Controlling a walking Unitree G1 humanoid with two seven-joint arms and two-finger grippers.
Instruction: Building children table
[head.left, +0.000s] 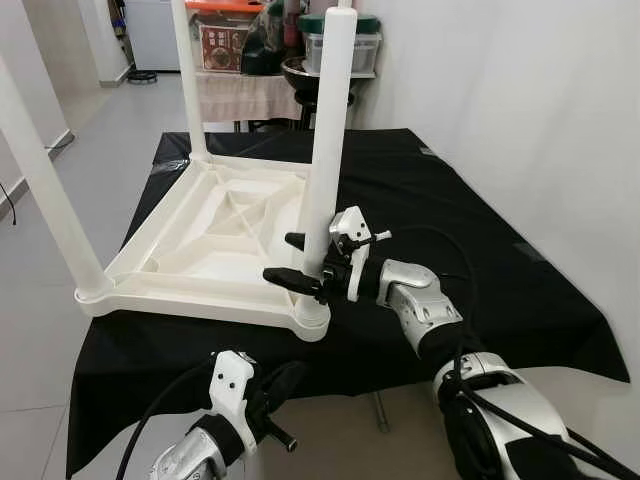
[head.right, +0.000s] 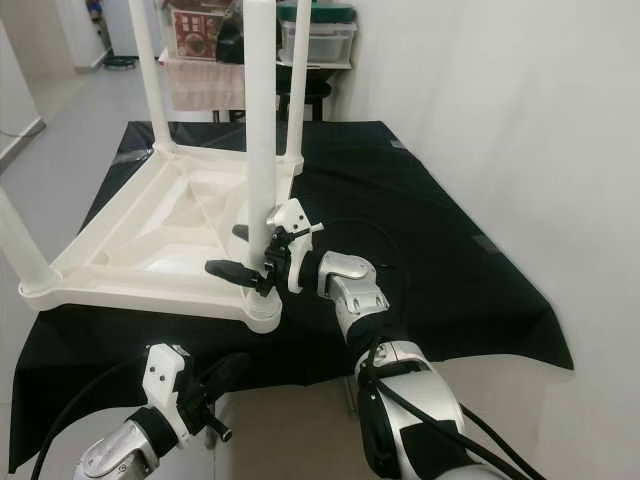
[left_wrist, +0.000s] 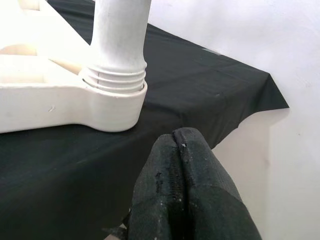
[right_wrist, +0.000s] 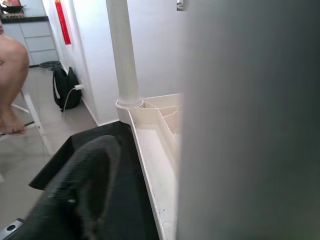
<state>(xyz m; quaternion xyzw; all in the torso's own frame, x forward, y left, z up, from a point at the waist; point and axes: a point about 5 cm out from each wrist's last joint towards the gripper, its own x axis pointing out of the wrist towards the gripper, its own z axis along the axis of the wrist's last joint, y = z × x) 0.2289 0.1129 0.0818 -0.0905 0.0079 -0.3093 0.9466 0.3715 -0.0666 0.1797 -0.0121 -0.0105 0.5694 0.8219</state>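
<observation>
Left eye view: an upturned white plastic children's table (head.left: 215, 235) lies top-down on a surface draped in black cloth (head.left: 440, 220), its legs pointing up.
Step in hand: seating the near right leg (head.left: 325, 150) in its corner socket (head.left: 312, 318), by my reading.
Right gripper (head.left: 300, 260): reached in from the right, its fingers (head.left: 290, 278) apart and set around the lower part of that leg, one on each side; whether they press it I cannot tell.
Left gripper (head.left: 275, 385): low at the near edge of the surface, well apart from the table; in the left wrist view its fingers (left_wrist: 175, 200) lie flat together, holding nothing.
Thread: rings (left_wrist: 114, 80) show at the leg's foot just above the socket, so it looks not fully home.
Doing it well: keep the leg upright while turning, grip low near the socket, and turn gently so the thread does not cross.
Risk: the light tabletop may slide on the cloth; the left gripper could steady the near rim (head.left: 190, 305).
</observation>
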